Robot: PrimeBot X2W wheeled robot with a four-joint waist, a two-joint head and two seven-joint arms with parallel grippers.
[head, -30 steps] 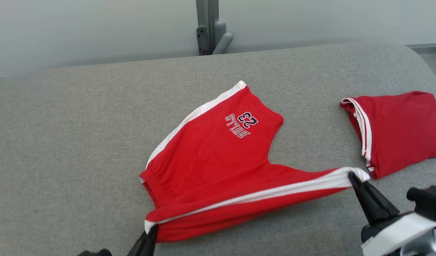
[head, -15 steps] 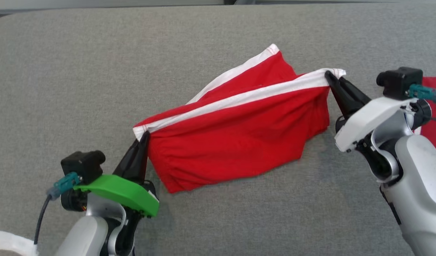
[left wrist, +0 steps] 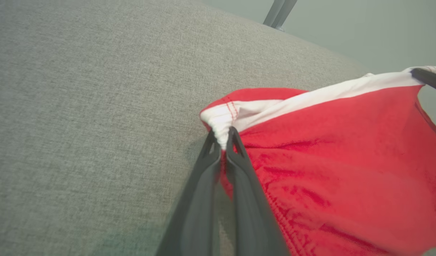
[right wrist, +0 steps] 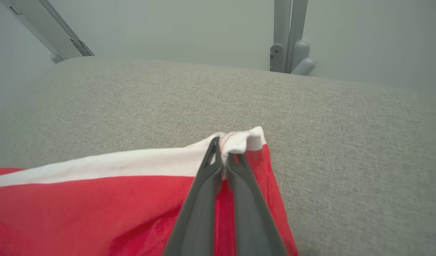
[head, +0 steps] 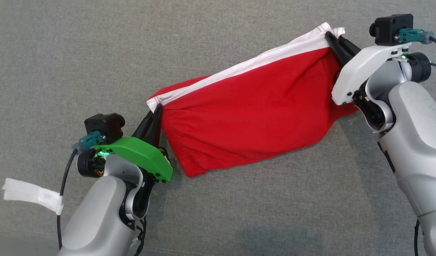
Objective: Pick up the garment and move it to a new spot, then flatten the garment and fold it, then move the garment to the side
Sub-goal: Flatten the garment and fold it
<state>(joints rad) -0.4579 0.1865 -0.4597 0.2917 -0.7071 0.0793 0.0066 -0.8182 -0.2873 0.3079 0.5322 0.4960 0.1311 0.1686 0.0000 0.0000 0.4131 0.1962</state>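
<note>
The garment (head: 253,113) is a pair of red shorts with a white side stripe, folded over on itself and stretched between both arms above the grey cushion (head: 61,64). My left gripper (head: 158,109) is shut on its white waistband corner (left wrist: 221,122), at the lower left of the head view. My right gripper (head: 331,35) is shut on the white hem corner (right wrist: 239,140) at the upper right. The cloth hangs slack below the taut white stripe (head: 246,65), and its lower edge (head: 218,167) is near the cushion.
A grey metal post with a bracket (right wrist: 287,39) stands beyond the cushion's far edge. A second slanted bar (right wrist: 43,28) shows at the far left in the right wrist view. A white tape tag (head: 31,195) hangs off my left arm's cable.
The head camera has tilted down. Both grippers carried the held side of the shorts up and over the other half, hiding the printed face, then kept moving away from me.
</note>
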